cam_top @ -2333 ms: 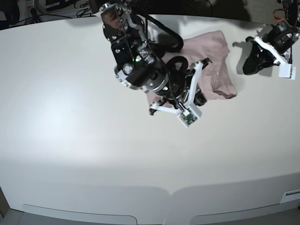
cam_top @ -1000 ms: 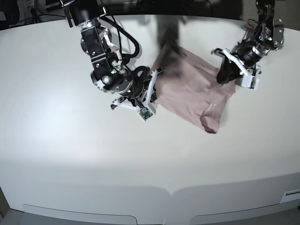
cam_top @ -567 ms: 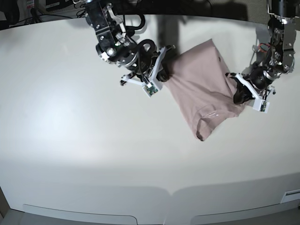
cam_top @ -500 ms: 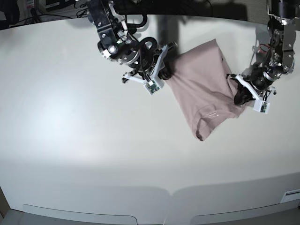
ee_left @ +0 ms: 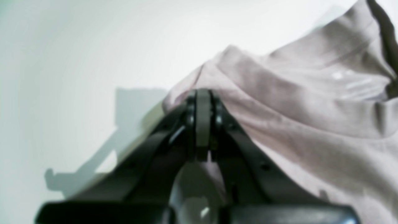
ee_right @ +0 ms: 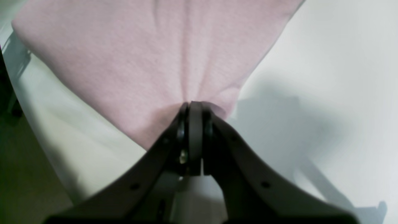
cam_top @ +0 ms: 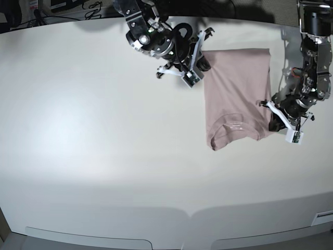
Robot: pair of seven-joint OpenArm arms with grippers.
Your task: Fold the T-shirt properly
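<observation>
Smooth white table [cam_top: 93,156], wrinkled soft T-shirt [cam_top: 234,99]

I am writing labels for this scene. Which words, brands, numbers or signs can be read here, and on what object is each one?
None can be read.
T-shirt: pale marks inside its neckline, perhaps a printed size tag, too small and blurred to read in every view.
Left end effector and right end effector: no readable marking.
Table: no text.
</observation>
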